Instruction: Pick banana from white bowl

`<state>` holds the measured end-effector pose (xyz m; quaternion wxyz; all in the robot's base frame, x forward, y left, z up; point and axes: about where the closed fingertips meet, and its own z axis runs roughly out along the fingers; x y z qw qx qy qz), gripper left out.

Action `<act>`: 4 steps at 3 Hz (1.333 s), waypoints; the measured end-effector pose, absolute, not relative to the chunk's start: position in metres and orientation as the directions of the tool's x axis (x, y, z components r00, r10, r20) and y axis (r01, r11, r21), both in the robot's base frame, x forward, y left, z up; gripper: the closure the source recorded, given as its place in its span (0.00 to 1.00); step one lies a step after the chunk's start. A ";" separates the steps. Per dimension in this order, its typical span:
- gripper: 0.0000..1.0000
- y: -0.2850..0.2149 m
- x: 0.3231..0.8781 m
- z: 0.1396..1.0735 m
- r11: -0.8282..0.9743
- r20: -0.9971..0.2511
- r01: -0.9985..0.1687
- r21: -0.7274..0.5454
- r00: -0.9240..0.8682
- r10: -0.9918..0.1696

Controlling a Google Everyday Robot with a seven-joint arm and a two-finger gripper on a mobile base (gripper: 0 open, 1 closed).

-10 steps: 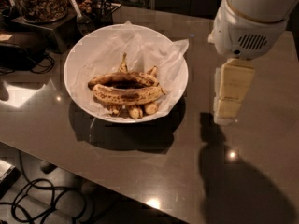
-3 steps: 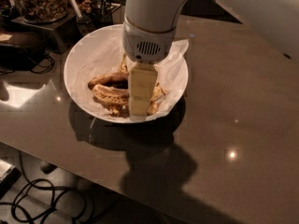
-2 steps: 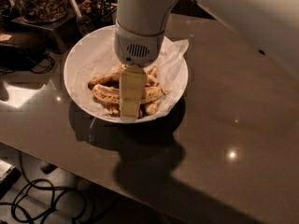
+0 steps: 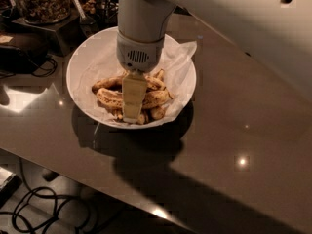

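Observation:
The white bowl stands on the dark table, lined with crumpled white paper. In it lie several bananas. The speckled dull-yellow banana lies across the front of the bowl, its middle hidden behind my gripper. A darker, browner banana lies behind it, and the ends of bananas underneath stick out at the front right. My gripper hangs from the white arm over the middle of the bowl, its pale fingers reaching down across the speckled banana.
Glass jars of nuts on a dark stand are at the back left. Black cables lie on the floor below the table's front edge. The brown tabletop stretches to the right.
My arm has swung from the right of the bowl to over its middle, and the gripper has come down onto the bananas.

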<state>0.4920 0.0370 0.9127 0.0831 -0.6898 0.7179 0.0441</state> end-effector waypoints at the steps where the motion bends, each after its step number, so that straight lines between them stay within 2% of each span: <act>1: 0.25 0.029 0.506 0.910 0.057 -0.172 -0.997 -0.054 -0.047 -0.984; 2: 0.30 0.025 0.515 0.908 0.059 -0.171 -0.997 -0.055 -0.049 -0.984; 4: 0.40 0.031 0.498 0.897 0.028 -0.193 -1.000 -0.006 -0.026 -0.981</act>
